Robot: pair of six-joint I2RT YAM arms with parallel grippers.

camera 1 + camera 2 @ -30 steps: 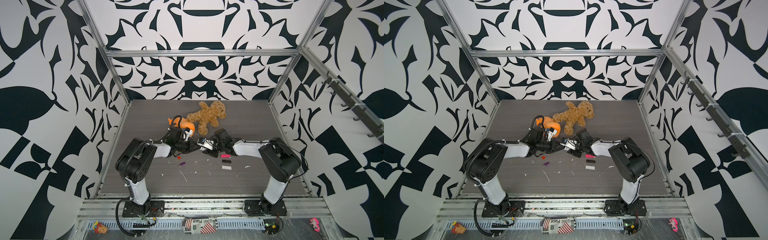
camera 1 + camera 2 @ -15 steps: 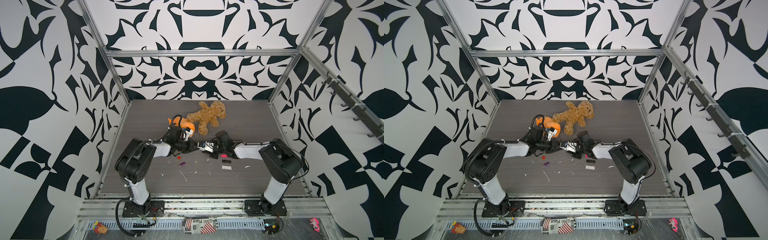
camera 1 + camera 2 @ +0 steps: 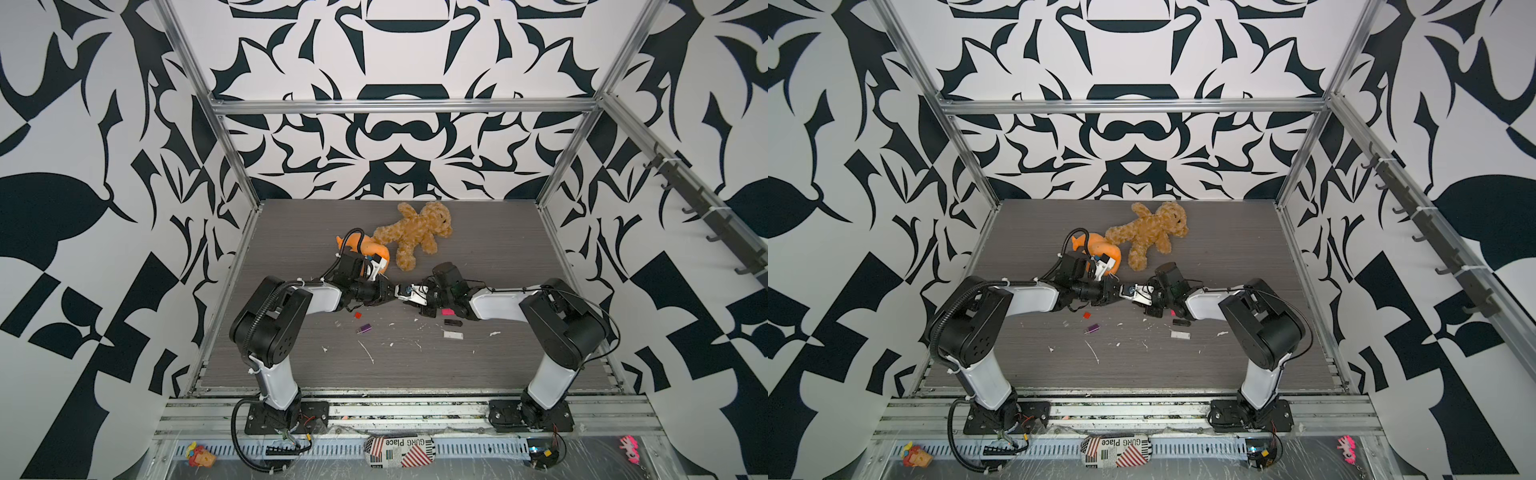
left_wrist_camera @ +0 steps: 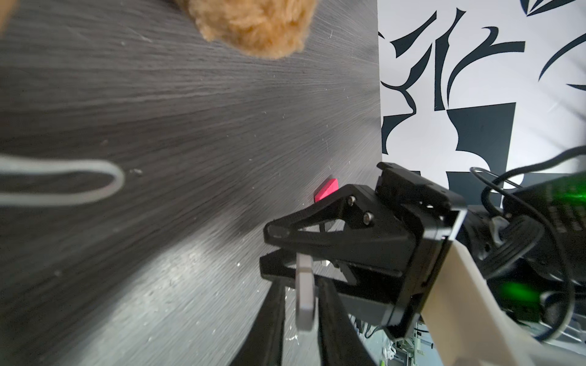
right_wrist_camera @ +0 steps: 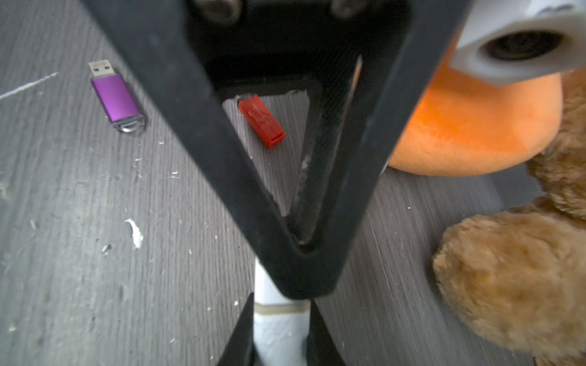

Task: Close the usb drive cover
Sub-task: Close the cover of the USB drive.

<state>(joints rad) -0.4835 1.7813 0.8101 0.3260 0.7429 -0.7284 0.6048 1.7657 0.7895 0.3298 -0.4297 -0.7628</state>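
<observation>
Top views: 2 arms, tips nose to nose mid-table. Left gripper [image 3: 394, 290] and right gripper [image 3: 419, 296] both meet at the white usb drive [image 3: 412, 293], held clear of the grey wood-grain table [image 3: 498, 374]. 2 plush toys behind, touching: fuzzy brown teddy bear [image 3: 415, 237] and smooth orange plush [image 3: 376, 251]. Loose small parts, 1 each: purple drive [image 3: 365, 329], red cap [image 3: 356, 316], pink piece [image 3: 446, 311], black piece [image 3: 453, 322], pale block [image 3: 453, 334]. White flecks are scattered around.

Left wrist: the drive [image 4: 304, 294] is a flat white slab lying between the left fingers [image 4: 272, 323]. There's a sliver of gap on one side, so I can't tell if the left jaws pinch it. The right gripper's black fingers sit almost together at its far end.

Right wrist: right jaws clamped on the drive [image 5: 279, 336], with a tan seam line across it. The left finger tip rests on the part past the seam. Purple drive [image 5: 115, 98]: metallic shell, bare plug. Red cap [image 5: 261, 122]: translucent rectangular plastic.
</observation>
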